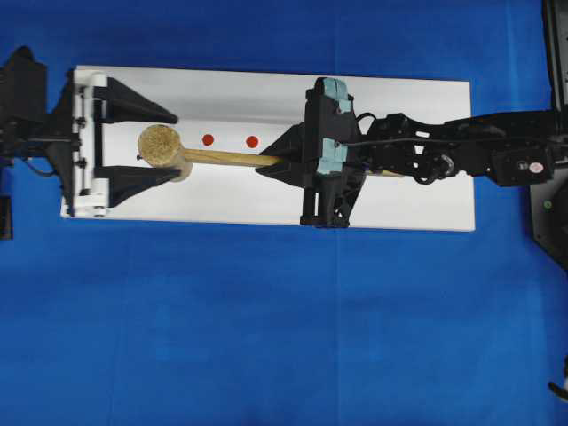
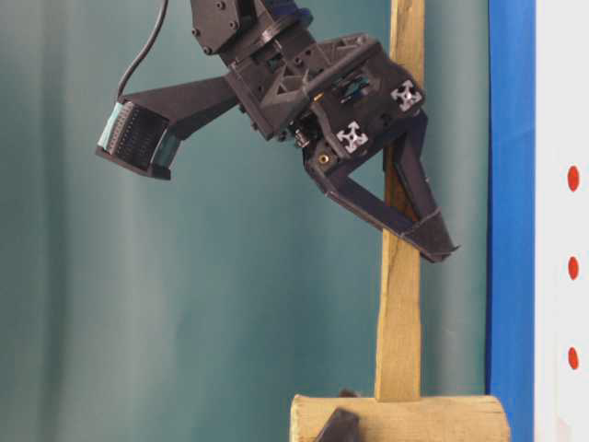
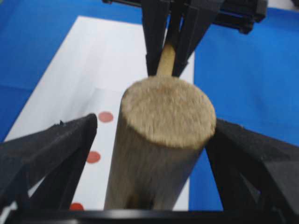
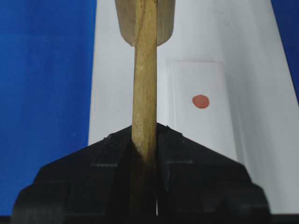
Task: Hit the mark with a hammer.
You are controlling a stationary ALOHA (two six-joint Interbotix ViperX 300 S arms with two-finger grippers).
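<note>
Light wood throughout, the plain mallet with thick cylindrical head (image 1: 161, 146) will handle stiff and head-heavy, we judge; our right gripper (image 1: 282, 161) has its fingers clamped on the thin squared handle near mid-length, a fair hold for swinging. Our left gripper (image 1: 133, 138) stands with fingers wide apart either side of the head, not gripping. The head hangs above the white board (image 1: 408, 115), beside the red dots (image 1: 208, 139). We read no writing anywhere.

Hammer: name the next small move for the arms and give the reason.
Probably draw the open left gripper back and clear. Its fingers straddle the hammer head without clamping, while the right gripper is shut on the handle. The right gripper hides the third dot in the overhead view, so a swing needs room.
</note>
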